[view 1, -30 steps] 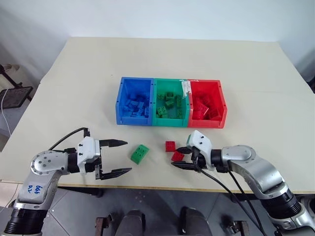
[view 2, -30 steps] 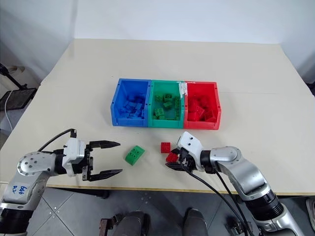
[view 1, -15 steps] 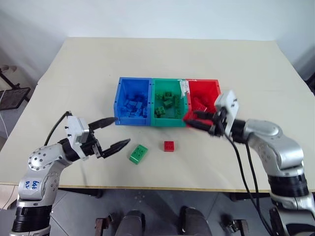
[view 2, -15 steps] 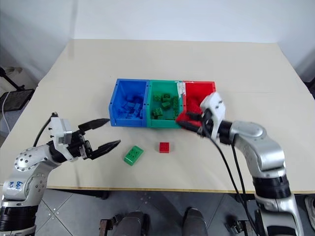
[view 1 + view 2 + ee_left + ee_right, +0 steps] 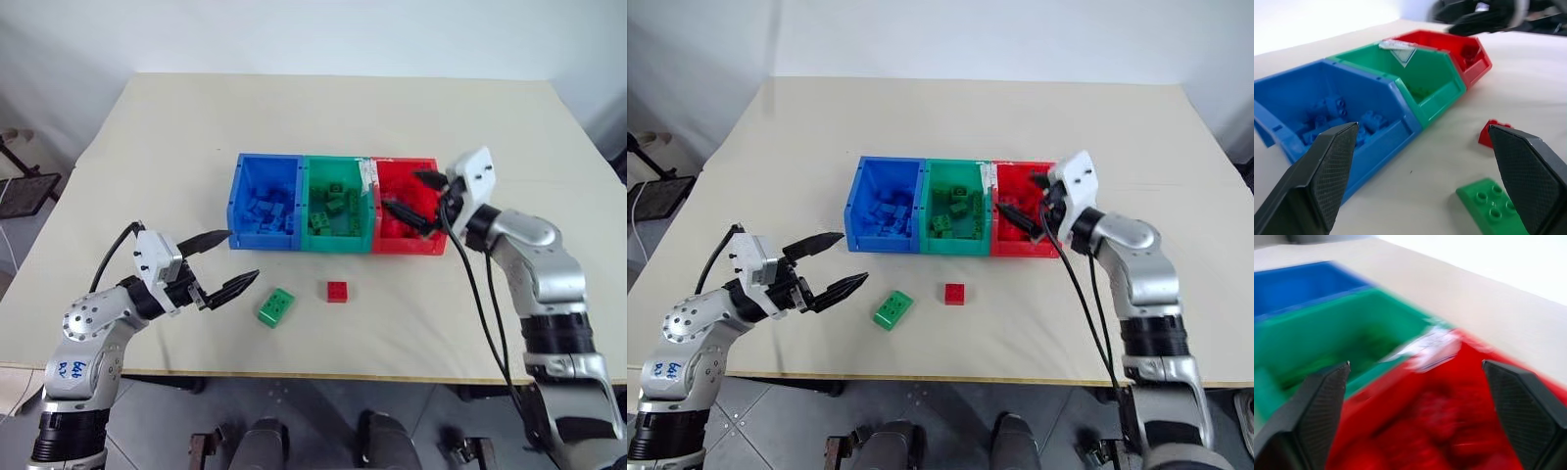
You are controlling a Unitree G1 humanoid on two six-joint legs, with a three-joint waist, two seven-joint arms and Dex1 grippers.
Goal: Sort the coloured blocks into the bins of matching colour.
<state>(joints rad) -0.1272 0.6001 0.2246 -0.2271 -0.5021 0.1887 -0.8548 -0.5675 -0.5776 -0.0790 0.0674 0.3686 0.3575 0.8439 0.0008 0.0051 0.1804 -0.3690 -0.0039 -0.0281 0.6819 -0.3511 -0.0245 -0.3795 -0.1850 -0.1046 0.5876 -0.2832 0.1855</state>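
Right claw (image 5: 415,203) gapes empty over the red bin (image 5: 433,243) at centre frame, left claw (image 5: 227,261) wide open, while one red block (image 5: 337,291) and one green block (image 5: 276,306) await sorting on the tabletop (image 5: 147,157).

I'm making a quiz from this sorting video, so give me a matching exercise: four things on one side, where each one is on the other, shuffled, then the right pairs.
Things:
1. green block
2. loose red block
3. right pincer
4. white label

Places:
A. open, over the red bin
B. on the table, in front of the green bin
C. on the wall between the green and red bins
D. on the table, beside the open left pincer

Pairs: 1-D, 2-B, 3-A, 4-C
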